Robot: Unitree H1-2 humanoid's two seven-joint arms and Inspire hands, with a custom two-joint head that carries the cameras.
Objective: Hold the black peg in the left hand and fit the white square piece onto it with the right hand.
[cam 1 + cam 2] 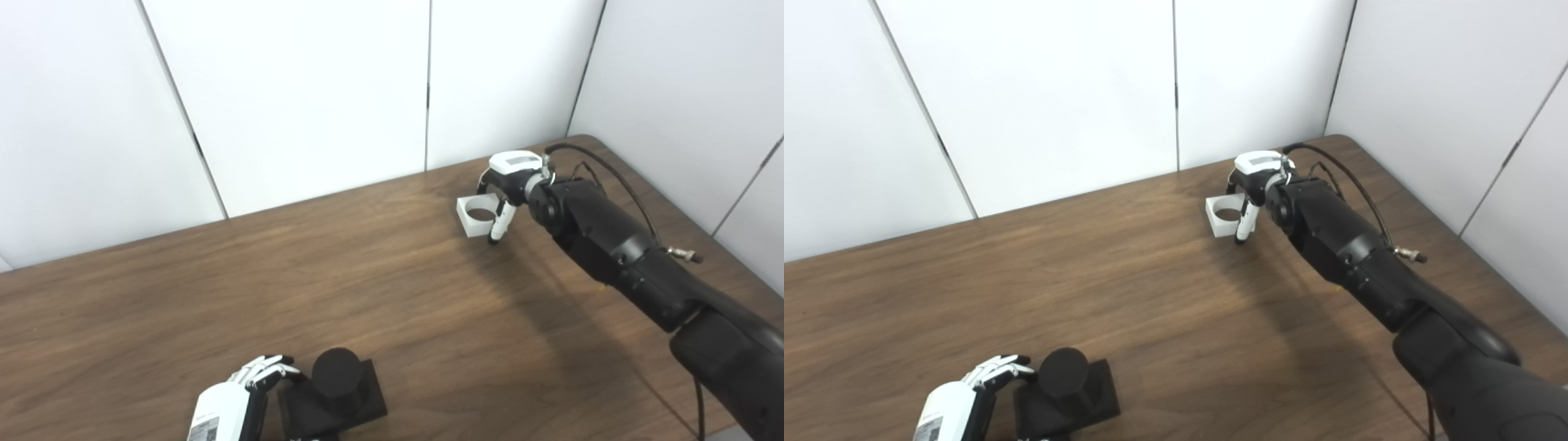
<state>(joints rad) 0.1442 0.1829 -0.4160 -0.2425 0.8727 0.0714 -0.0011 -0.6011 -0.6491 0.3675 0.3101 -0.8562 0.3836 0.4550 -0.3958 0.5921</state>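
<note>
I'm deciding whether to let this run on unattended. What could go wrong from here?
1. The right hand has fingers only around one side of the white square piece; a lift may tilt or drop it.
2. The left hand holds the black peg only by its base, so the peg may shift during fitting.

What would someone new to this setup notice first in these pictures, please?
First the long black right arm stretching to the table's far right corner, its right hand curled around the white square piece. Next the black peg on its square base at the near edge, the left hand holding it by the base.
</note>
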